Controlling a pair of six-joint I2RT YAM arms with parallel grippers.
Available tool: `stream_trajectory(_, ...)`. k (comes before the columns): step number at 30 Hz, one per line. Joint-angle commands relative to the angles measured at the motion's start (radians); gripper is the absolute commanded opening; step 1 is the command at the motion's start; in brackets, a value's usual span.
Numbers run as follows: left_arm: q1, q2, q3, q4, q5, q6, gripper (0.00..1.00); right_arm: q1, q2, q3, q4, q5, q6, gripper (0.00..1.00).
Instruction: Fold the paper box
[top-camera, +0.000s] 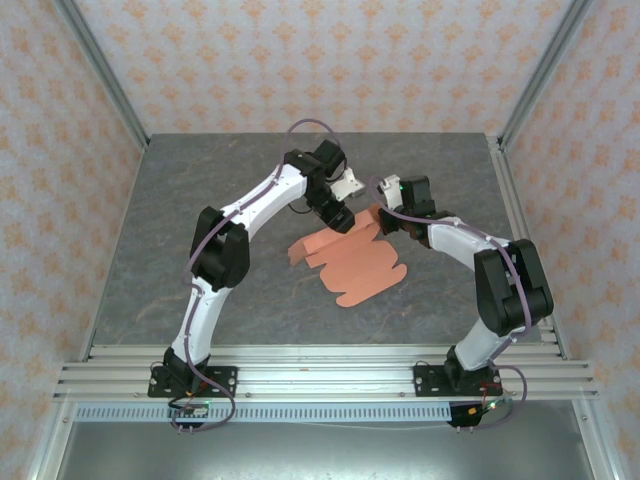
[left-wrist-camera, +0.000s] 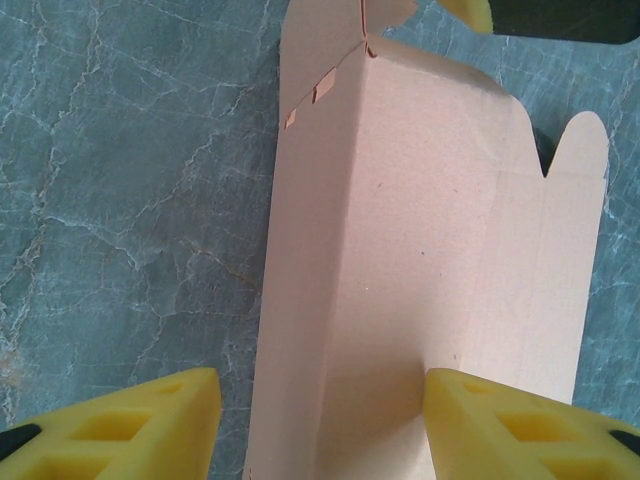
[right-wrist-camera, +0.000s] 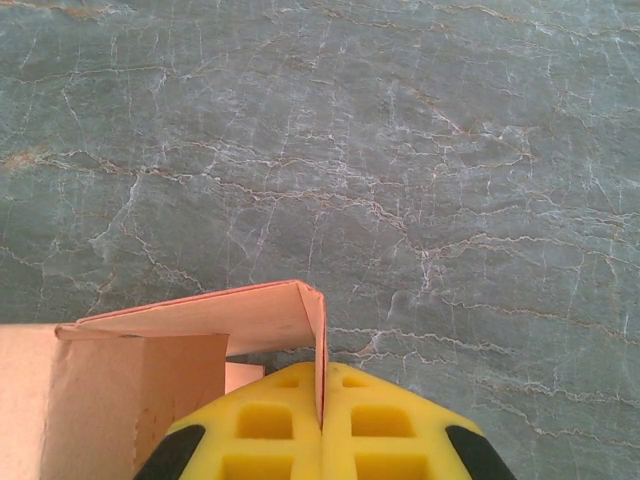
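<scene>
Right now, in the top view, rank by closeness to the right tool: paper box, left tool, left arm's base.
1. paper box, its flap pinched in the right tool.
2. left tool, just left of it.
3. left arm's base, near-left edge.

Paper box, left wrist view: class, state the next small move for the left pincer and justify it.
Probably close the left pincer on the raised crease of the paper box: its fingers stand open astride that fold, while the right pincer is shut on a folded-up flap, anchoring the sheet.
</scene>
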Motion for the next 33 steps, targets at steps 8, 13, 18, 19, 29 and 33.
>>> stream_trajectory(8,-0.027,0.016,0.0,-0.047,-0.049,0.069,0.71,0.012,-0.034,-0.014,0.025,-0.002,0.026,0.03)
stream_trajectory(13,-0.03,0.012,0.004,-0.057,-0.033,0.085,0.72,0.011,-0.033,-0.01,0.021,-0.002,0.026,0.03)
stream_trajectory(18,-0.033,-0.003,-0.012,-0.04,0.005,0.093,0.77,0.011,-0.031,-0.009,0.021,-0.003,0.026,0.03)
stream_trajectory(19,-0.032,-0.006,-0.012,-0.039,0.016,0.092,0.77,0.012,-0.031,-0.009,0.021,-0.003,0.025,0.03)
stream_trajectory(29,-0.042,-0.031,-0.026,-0.015,0.051,0.071,0.78,0.011,-0.029,-0.006,0.02,0.001,0.026,0.03)
stream_trajectory(33,-0.047,-0.038,-0.029,-0.012,0.05,0.063,0.78,0.012,-0.028,-0.005,0.019,0.0,0.026,0.03)
